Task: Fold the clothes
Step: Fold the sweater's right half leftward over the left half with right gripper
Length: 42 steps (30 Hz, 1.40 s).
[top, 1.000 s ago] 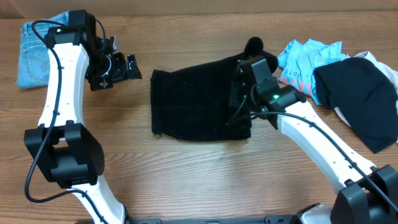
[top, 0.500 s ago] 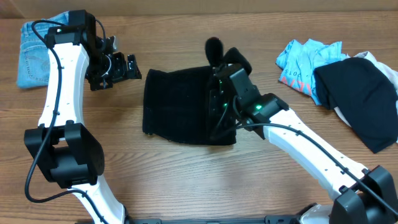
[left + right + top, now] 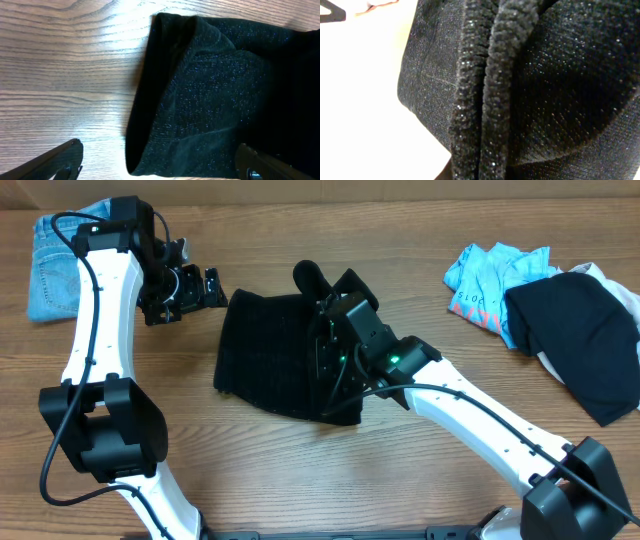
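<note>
A black sparkly garment (image 3: 265, 355) lies folded on the wooden table at centre. My right gripper (image 3: 325, 360) sits on its right part and is shut on a bunched ridge of the fabric. The cloth fills the right wrist view (image 3: 545, 90) and hides the fingers there. My left gripper (image 3: 195, 290) is open and empty, just off the garment's upper left corner. In the left wrist view the garment's folded edge (image 3: 200, 90) lies between the spread fingertips (image 3: 159, 165).
Folded blue jeans (image 3: 55, 265) lie at the back left. A light blue shirt (image 3: 490, 280) and a black garment (image 3: 575, 330) on a white one (image 3: 600, 275) are piled at the back right.
My right gripper has dragged the black garment leftward across the table, toward the left gripper. The left arm has not moved.
</note>
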Motion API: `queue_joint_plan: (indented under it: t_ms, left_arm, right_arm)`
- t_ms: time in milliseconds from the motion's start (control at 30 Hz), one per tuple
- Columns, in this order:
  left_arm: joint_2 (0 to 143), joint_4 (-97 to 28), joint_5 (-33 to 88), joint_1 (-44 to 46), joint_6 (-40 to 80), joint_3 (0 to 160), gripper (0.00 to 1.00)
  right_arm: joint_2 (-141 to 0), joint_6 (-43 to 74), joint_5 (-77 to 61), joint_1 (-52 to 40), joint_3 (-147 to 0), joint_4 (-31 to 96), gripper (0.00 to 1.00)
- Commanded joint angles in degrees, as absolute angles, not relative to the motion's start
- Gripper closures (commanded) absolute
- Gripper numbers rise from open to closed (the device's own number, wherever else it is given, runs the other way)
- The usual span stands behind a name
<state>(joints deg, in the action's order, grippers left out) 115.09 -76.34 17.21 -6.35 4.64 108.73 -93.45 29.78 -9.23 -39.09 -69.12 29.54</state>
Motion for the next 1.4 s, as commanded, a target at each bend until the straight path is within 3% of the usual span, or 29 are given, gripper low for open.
queue_joint_plan:
  t_ms: [0,200,433,500,633,700,767,833,867,1000,1200,1367]
  left_arm:
    - [115.5,-76.5,18.0,-6.1,3.2,108.3,0.00]
    - [115.5,-76.5,18.0,-6.0,3.2,108.3,0.00]
    - [115.5,-76.5,17.5,-6.0,3.2,108.3,0.00]
    - [115.5,-76.5,17.5,-6.0,3.2,108.3,0.00]
    - [115.5,-76.5,17.5,-6.0,3.2,108.3,0.00]
    - [115.5,-76.7,17.5,-6.0,3.2,108.3,0.00]
    - [115.5,-76.7,17.5,-6.0,3.2,108.3,0.00]
    - [115.5,-76.7,17.5,-6.0,3.2,108.3,0.00]
    - [115.5,-76.7,17.5,-6.0,3.2,108.3,0.00]
    - [115.5,-77.2,17.4,-6.0,3.1,108.3,0.00]
    - [115.5,-77.8,17.5,-6.0,1.8,108.3,0.00]
    - [115.5,-77.6,17.9,-6.0,1.9,108.3,0.00]
  right_arm:
    - [-94.5,31.8,-10.8,-40.4,-71.6,28.3,0.89]
    - [-97.0,37.1,-13.2,-40.7,-71.6,24.5,0.96]
    - [-97.8,42.0,-15.7,-41.0,-71.6,20.9,0.96]
    - [-98.6,42.1,-15.7,-41.7,-71.6,20.6,0.90]
    - [-101.6,43.9,-15.7,-44.9,-71.6,16.3,0.89]
    - [-102.6,44.0,-15.7,-46.2,-71.6,13.8,0.79]
    - [-102.6,45.0,-15.7,-46.4,-71.6,11.8,0.37]
    - [-102.6,46.5,-15.8,-46.4,-71.6,9.8,0.15]
    - [-102.6,46.5,-15.8,-46.4,-71.7,8.5,0.11]
    - [-101.8,45.6,-18.9,-44.4,-73.0,7.1,0.04]
    - [-96.3,42.8,-16.4,-31.8,-75.1,28.5,0.01]
    - [-100.7,40.6,-16.6,-31.2,-72.9,31.6,0.04]
